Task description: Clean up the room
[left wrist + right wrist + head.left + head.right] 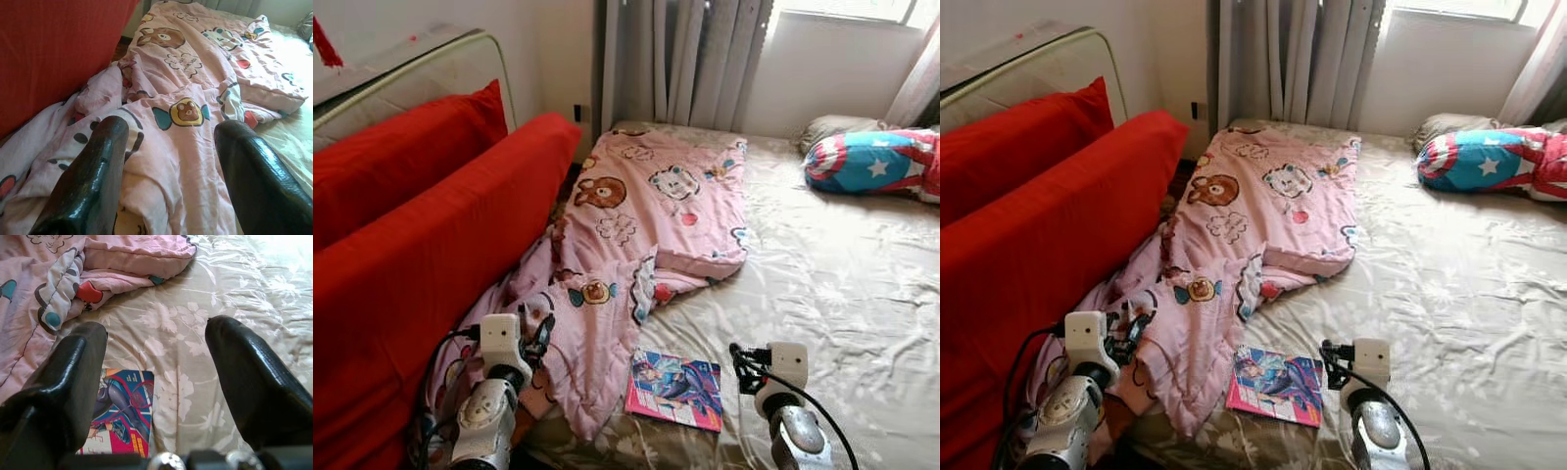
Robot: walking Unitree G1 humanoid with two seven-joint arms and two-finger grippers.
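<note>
Two grippers, left gripper (168,161) and right gripper (156,377), are hovering wide open and empty over the bed (842,284); next, probably grasping the pink blanket (646,215) or comic book (674,389).

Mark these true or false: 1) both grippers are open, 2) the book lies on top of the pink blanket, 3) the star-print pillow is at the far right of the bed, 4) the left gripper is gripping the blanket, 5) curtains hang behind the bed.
1) True: left gripper and right gripper both stand open.
2) False: the book lies on the beige sheet, beside the pink blanket.
3) True: the star-print pillow is far right.
4) False: it hovers open over the blanket, holding nothing.
5) True: curtains hang behind.
</note>
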